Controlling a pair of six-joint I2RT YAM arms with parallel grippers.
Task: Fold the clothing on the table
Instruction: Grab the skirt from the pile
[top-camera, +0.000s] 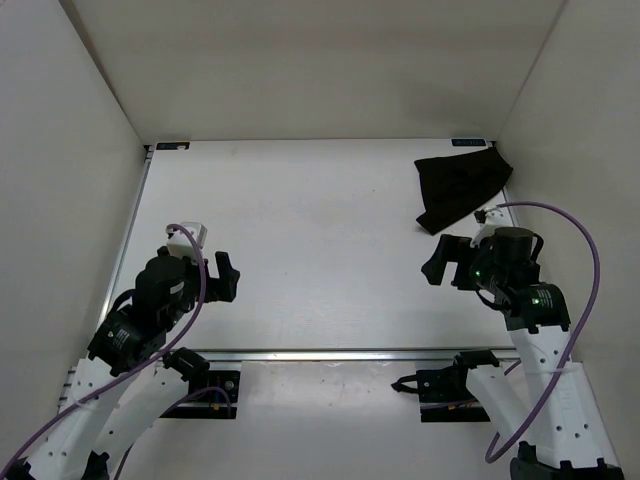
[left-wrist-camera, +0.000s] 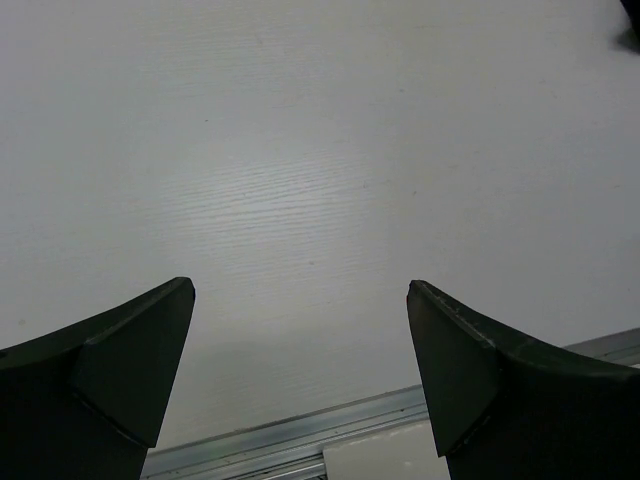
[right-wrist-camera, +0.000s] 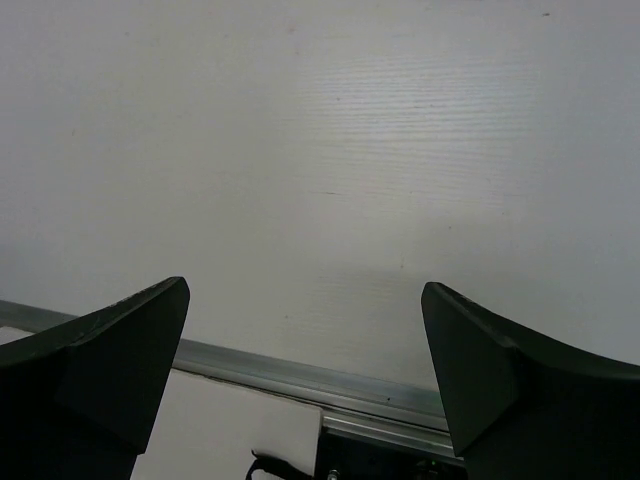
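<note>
The clothing (top-camera: 462, 188) is a small black garment lying crumpled at the far right corner of the white table (top-camera: 300, 220). My right gripper (top-camera: 447, 262) hovers open just in front of it, near the table's right side, with nothing between its fingers. In the right wrist view that gripper (right-wrist-camera: 305, 288) shows only bare tabletop between its jaws. My left gripper (top-camera: 222, 278) is open and empty at the near left, far from the clothing. In the left wrist view it (left-wrist-camera: 300, 290) also frames bare table.
A metal rail (top-camera: 330, 352) runs along the table's near edge, and it shows as the rail (left-wrist-camera: 300, 435) in the left wrist view and the rail (right-wrist-camera: 300, 380) in the right. White walls (top-camera: 90, 120) close in the left, back and right sides. Purple cables (top-camera: 585, 250) loop off both arms.
</note>
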